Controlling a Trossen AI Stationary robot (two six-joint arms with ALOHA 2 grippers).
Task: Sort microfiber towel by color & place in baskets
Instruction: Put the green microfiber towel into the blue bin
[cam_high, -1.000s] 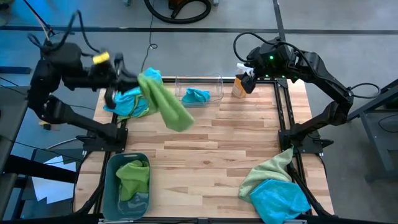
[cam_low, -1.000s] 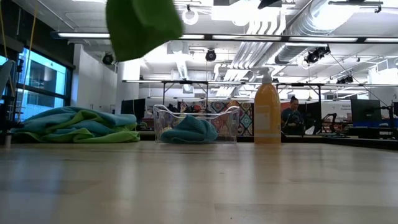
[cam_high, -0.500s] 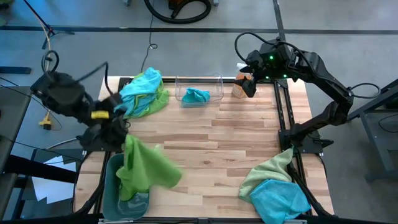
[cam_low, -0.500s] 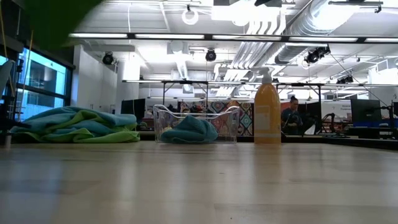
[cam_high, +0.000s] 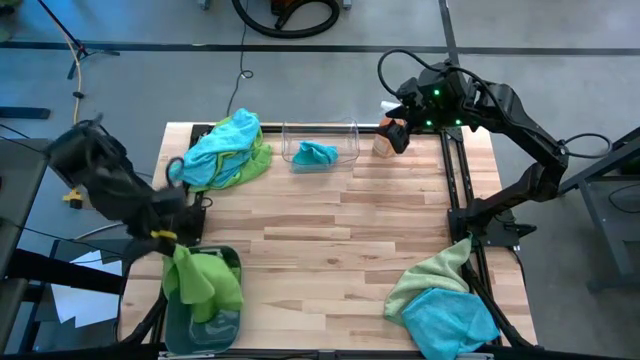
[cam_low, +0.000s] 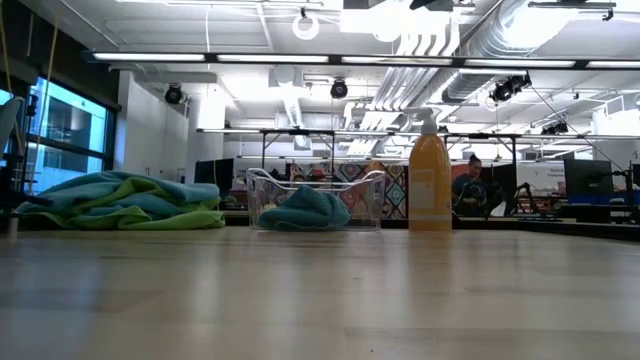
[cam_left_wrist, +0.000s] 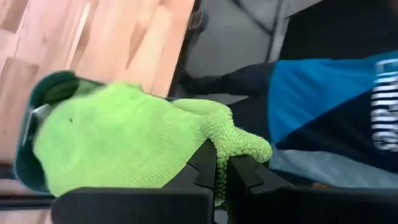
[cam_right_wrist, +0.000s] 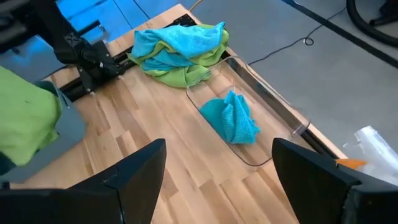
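Note:
My left gripper (cam_high: 168, 240) is shut on a lime green towel (cam_high: 195, 280) above the teal-grey basket (cam_high: 232, 258) at the table's near left corner; a second green towel lies inside it. A pile of blue and green towels (cam_high: 228, 150) rests on the far left of the table. The clear basket (cam_high: 320, 145) at the far edge holds one blue towel (cam_high: 315, 153). Another green and blue pile (cam_high: 445, 300) lies at the near right corner. My right gripper (cam_right_wrist: 217, 180) is open, high above the far right corner. My left gripper pinches the green towel by a bunched edge (cam_left_wrist: 233, 140) between its two fingers (cam_left_wrist: 205, 165). The cloth hangs slack below the gripper and droops into the teal-grey basket (cam_left_wrist: 25, 168).
An orange spray bottle (cam_low: 429, 185) stands at the far right corner beside the clear basket. The middle of the wooden table (cam_high: 340, 240) is bare boards. Black frame rails run along the left and right table edges.
My left gripper has swung from the far left pile toward the near left corner, carrying the green towel. The towel hung spread over the table's far left a second ago; it now hangs bunched over the teal-grey basket. It has left the low view.

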